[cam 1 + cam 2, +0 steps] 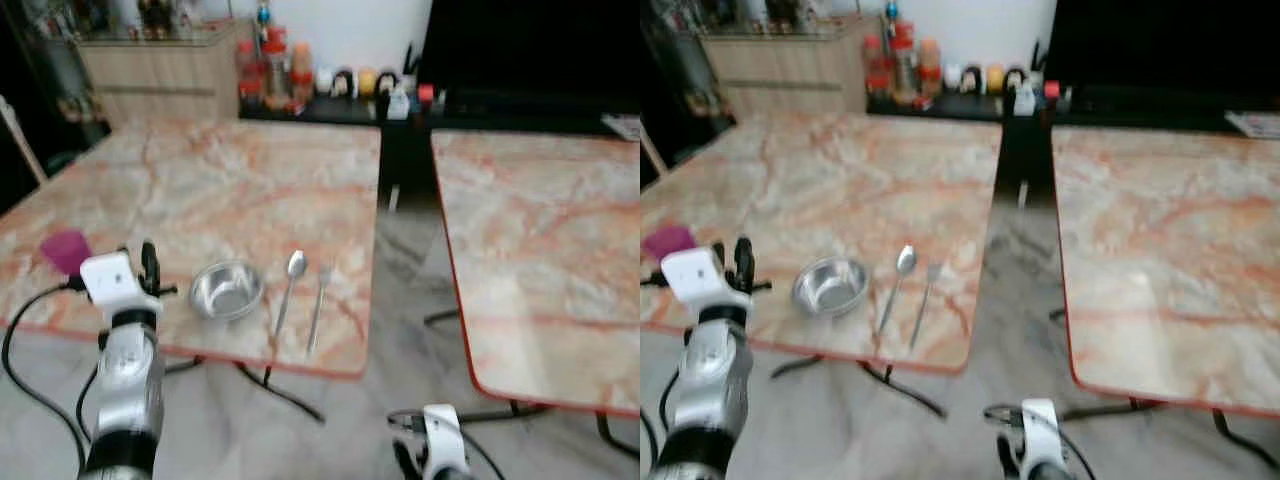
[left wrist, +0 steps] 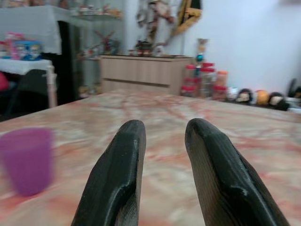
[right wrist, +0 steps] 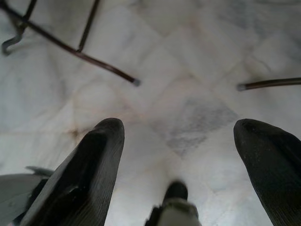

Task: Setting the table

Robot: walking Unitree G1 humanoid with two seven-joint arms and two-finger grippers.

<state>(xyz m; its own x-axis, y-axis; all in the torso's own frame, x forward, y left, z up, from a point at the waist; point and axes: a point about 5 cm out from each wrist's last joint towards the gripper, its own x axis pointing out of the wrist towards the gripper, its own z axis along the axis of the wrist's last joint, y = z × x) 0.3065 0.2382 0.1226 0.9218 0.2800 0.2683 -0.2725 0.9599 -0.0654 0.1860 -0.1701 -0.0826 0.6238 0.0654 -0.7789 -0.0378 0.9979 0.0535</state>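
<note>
A steel bowl [image 1: 227, 289] sits near the front edge of the left marble table [image 1: 220, 170]. A spoon [image 1: 288, 285] and a fork [image 1: 319, 305] lie side by side just right of it. A purple cup [image 1: 65, 250] stands at the table's front left. My left gripper [image 1: 149, 268] is raised over the front edge between cup and bowl; in the left wrist view its fingers [image 2: 122, 165] show a narrow gap with nothing in it, the cup [image 2: 27, 160] off to one side. My right gripper [image 3: 181, 127] hangs low over the floor, wide open and empty.
A second marble table [image 1: 540, 250] stands to the right, with a strip of grey floor [image 1: 400, 260] between the two. A wooden cabinet [image 1: 160, 70] and a dark shelf with jars and figurines [image 1: 330, 85] line the back wall. Thin metal table legs [image 3: 84, 56] cross the floor.
</note>
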